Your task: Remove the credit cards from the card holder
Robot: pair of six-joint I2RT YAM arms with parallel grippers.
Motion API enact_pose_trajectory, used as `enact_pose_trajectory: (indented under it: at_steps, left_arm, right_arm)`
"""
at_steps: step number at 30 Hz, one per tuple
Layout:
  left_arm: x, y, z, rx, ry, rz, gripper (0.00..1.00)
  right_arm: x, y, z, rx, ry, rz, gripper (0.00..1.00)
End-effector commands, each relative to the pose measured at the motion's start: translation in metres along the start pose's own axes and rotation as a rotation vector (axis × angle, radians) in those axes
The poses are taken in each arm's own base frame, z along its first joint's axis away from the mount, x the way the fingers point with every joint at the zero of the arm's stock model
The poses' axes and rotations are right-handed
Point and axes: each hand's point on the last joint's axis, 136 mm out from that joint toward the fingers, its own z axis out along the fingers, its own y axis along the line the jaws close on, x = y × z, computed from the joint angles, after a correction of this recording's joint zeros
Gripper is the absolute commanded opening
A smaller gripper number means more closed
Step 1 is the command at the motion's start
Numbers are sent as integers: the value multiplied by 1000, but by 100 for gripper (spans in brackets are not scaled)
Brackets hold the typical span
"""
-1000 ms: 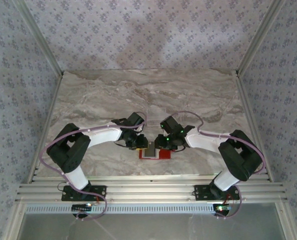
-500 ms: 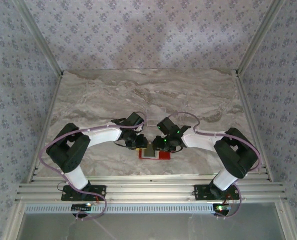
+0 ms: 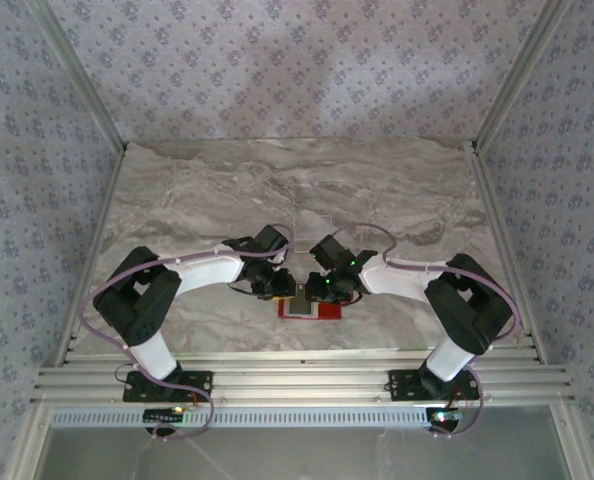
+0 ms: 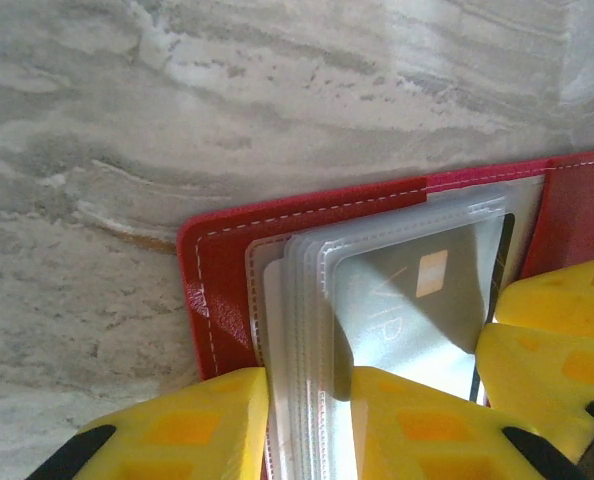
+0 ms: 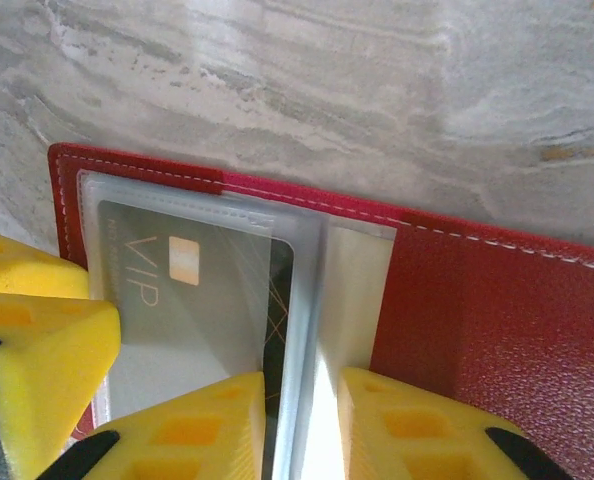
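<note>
1. The open red folding card holder (image 4: 217,270) lay on the marbled stone table (image 3: 277,190). Its grey VIP credit card (image 5: 177,290) sat inside clear plastic sleeves (image 4: 297,310), with none out.
2. The left gripper (image 4: 309,385) was part open over the sleeves. The right gripper (image 5: 299,385) straddled one sleeve edge, and its grip was unclear.

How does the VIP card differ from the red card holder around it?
The card is grey and smooth, with a gold chip; the card holder is red, grained and white-stitched. The card is smaller and sits in a clear sleeve; the card holder lies open. Both lie flat.
</note>
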Motion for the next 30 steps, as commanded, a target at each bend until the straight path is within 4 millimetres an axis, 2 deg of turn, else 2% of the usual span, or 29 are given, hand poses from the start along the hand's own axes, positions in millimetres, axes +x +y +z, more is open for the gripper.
enact_pose_trajectory:
  at_steps: [1, 18, 26, 30]
  left_arm:
    - [9, 11, 2, -34, 30, -6, 29]
    - [8, 17, 0, -69, 23, -2, 29]
    - [8, 22, 3, -99, 29, 4, 26]
    - [8, 24, 4, -108, 29, 4, 26]
  right_arm:
    - [5, -16, 2, 80, 10, 6, 24]
    - [-3, -16, -19, 68, -50, 18, 14]
    - [-9, 9, -27, -108, -77, 14, 23]
    - [-8, 12, -25, -170, -62, 24, 25]
